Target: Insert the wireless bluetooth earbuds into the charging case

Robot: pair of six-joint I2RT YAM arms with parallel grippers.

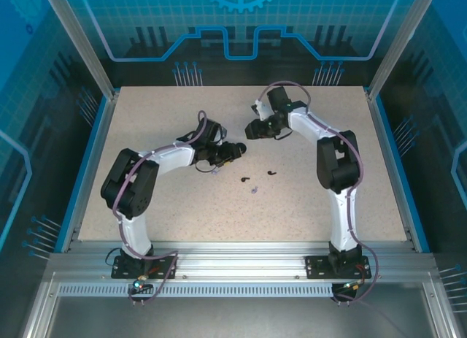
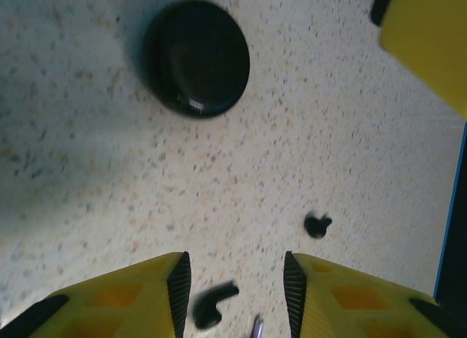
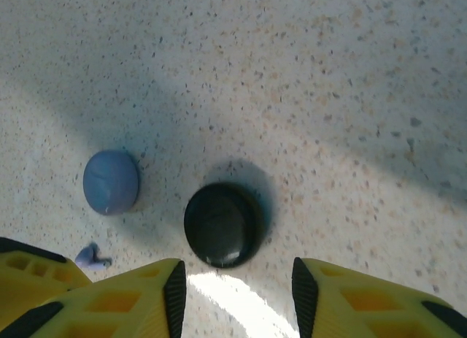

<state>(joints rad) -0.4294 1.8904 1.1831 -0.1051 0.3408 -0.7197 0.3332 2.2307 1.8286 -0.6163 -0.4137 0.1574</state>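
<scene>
A black earbud point(image 2: 211, 305) lies on the table point(image 1: 328, 206) well apart from the black charging case point(image 2: 197, 58), on my side of it, and it shows between the pads of my left claw point(image 2: 237, 276). That claw stands partly open with nothing in it. The earbud is blurred and sits nearer one pad, so I cannot tell whether I am level with it or hanging above it. I judge the step is to take hold of the black case with both claws to open it. To do it well I should centre it between the pads first and then shut slowly on its body, keeping clear of the lavender case point(image 2: 255, 327) just beside it. A second black earbud point(image 2: 317, 225) lies further from the case, off toward the blue rail point(image 2: 449, 228) at the table's edge. My right claw point(image 3: 237, 272) is also partly open and empty, its tips just short of the black case, which looks shut and will need its lid up before anything goes in. A lavender-blue case point(image 3: 110, 182) sits just beside the black one. Bare table lies beyond the black case, but both my claws stand near it, so I would move one at a time.
</scene>
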